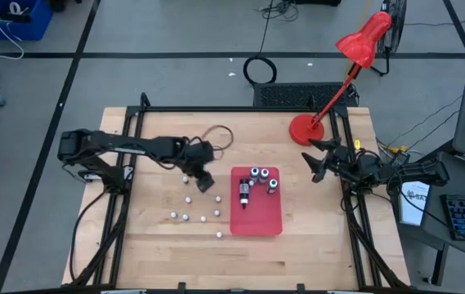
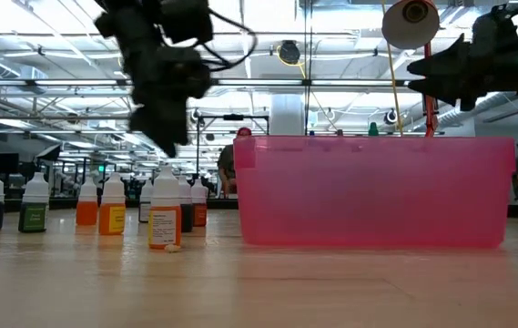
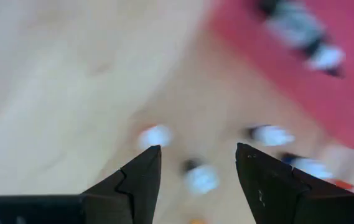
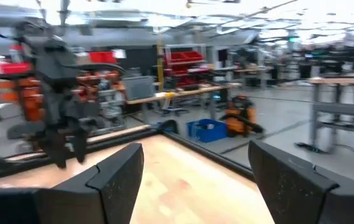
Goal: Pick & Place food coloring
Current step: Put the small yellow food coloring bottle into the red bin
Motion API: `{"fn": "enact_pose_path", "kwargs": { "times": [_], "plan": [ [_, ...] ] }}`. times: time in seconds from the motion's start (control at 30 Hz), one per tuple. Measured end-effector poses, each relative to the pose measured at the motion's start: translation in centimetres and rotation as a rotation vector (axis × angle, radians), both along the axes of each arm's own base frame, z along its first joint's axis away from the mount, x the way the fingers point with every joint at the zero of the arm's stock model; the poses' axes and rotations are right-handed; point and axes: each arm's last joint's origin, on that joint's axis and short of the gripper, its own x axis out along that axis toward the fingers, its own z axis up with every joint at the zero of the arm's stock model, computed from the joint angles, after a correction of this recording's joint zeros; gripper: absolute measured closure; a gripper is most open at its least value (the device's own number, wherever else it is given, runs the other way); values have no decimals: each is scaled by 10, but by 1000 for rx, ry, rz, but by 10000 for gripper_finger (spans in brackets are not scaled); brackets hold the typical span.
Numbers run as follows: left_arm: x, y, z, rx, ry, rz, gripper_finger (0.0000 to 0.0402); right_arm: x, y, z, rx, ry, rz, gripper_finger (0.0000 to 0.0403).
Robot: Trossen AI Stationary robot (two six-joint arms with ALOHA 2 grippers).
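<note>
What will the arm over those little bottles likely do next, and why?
Probably dip straight down and close on a bottle. The left gripper hangs above the table with its jaws open and empty, loose bottles stand below it, and several others already sit in the red tray. The right gripper waits at the table's edge.

We note a red tray (image 1: 257, 219), white-capped bottles (image 2: 164, 219) with orange, green and dark labels, red lamp (image 1: 361, 42), pale wood table (image 1: 158, 245).
</note>
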Motion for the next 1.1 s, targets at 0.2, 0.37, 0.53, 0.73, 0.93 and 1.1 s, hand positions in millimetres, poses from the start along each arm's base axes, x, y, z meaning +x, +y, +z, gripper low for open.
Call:
{"fn": "enact_pose_path", "kwargs": {
  "times": [0.2, 0.37, 0.53, 0.73, 0.93, 1.1],
  "plan": [
    [-23, 3, 7, 136, 145, 179, 192, -2, -3, 1, -10, 9, -104, 124],
    [-18, 5, 2, 167, 139, 232, 192, -2, -2, 2, -29, 14, -106, 124],
    [0, -1, -15, 96, 115, 109, 192, -2, -2, 2, -29, 14, -105, 124],
    [17, -8, -44, 82, 168, -18, 192, -2, -2, 2, -29, 14, -105, 124],
    [22, -7, -69, 104, 259, -57, 192, -2, -2, 1, -29, 15, -104, 124],
    [24, -5, -74, 162, 274, -91, 192, -2, -2, 1, -29, 15, -104, 124]
  ]
}}
